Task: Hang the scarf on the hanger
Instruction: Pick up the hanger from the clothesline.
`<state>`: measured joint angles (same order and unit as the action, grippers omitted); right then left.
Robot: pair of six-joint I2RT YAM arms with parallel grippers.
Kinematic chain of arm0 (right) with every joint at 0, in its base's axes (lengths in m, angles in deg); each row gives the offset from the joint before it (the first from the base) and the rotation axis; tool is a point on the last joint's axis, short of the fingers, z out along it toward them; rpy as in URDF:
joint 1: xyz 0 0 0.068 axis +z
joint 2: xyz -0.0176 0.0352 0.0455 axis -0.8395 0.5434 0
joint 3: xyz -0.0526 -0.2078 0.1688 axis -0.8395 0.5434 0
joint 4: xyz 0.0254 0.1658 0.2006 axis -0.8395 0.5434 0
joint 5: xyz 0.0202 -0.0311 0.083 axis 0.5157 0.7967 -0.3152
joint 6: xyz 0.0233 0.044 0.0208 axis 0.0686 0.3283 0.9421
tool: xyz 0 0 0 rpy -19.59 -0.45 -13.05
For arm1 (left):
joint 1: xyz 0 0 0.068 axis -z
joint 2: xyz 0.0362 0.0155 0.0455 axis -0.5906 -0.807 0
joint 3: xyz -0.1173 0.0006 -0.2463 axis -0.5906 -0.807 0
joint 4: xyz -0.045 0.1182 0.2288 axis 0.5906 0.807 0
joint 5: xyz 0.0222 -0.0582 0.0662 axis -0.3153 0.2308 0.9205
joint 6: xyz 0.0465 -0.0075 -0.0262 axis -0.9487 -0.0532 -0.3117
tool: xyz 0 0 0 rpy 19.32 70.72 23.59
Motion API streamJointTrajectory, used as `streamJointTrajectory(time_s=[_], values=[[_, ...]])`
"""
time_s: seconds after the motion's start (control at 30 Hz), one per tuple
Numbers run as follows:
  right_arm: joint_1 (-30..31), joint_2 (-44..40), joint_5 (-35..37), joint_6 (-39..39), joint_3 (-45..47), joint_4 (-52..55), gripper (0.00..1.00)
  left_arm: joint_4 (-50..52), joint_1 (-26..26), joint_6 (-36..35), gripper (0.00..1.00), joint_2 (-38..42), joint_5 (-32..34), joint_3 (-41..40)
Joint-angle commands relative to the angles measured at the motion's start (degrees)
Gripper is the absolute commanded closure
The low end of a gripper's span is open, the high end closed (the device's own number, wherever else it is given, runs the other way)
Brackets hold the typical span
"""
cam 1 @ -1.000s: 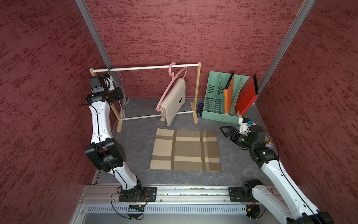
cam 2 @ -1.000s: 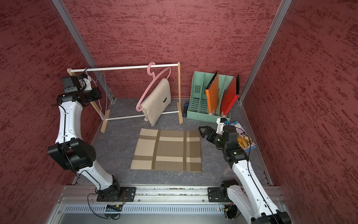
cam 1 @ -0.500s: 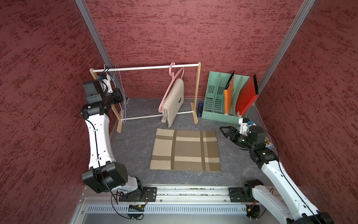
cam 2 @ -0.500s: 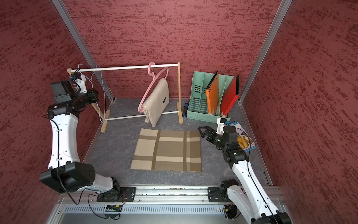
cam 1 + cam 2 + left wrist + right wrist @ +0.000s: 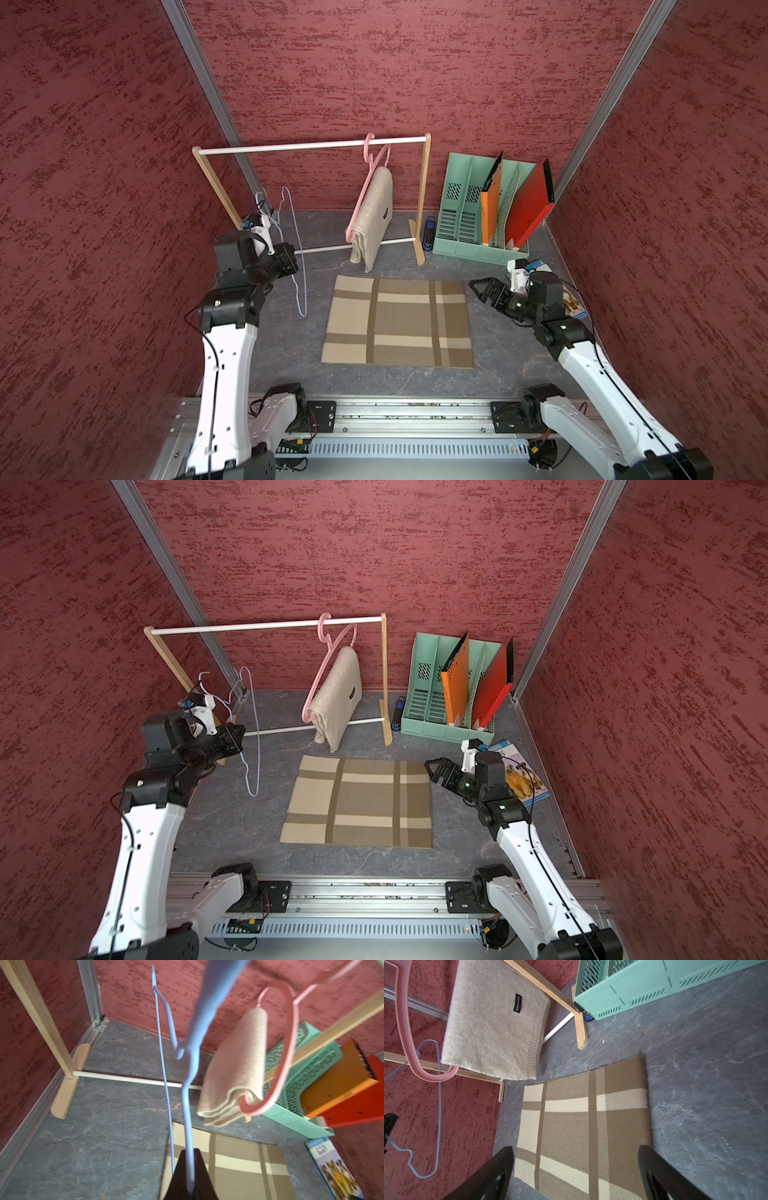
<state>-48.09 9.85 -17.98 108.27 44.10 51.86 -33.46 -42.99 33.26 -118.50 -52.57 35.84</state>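
Dark red textured walls close in three sides, with aluminium posts in the back corners. The floor is a grey marbled surface, edged at the front by a metal rail.

The plaid scarf lies flat and square in the middle of that surface, touched by neither arm. The left gripper has its jaws pressed together on one wire of the pale blue wire hanger, which it holds upright in the air to the scarf's left, apart from the wooden rack. The right gripper is spread wide and empty, hovering just beside the scarf's right edge.

On the rack at the back wall hangs a pink hanger carrying a folded beige knit cloth. To the rack's right stands a mint file organiser with an orange folder and a red folder. A booklet lies under the right arm.
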Motion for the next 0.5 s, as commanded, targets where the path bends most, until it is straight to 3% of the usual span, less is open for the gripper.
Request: streamJointTrajectory(time_s=[0.0,0.27,0.37,0.47], values=[[-0.49,1.25,-1.78,-1.00,2.46,0.59,0.02,3.61,3.71,4.90,1.00,6.19,1.34,-1.27],[-0.32,3.00,-1.52,-1.10,5.62,0.01,0.02,0.35,14.44,14.88,1.00,14.66,-6.94,-3.38],[-0.21,3.00,0.20,-0.66,6.46,0.05,0.02,-2.40,20.54,17.01,1.00,14.08,-5.01,-3.95],[-0.21,3.89,0.69,-0.64,7.11,0.02,0.02,-4.24,29.26,17.23,1.00,12.08,1.12,-4.16]])
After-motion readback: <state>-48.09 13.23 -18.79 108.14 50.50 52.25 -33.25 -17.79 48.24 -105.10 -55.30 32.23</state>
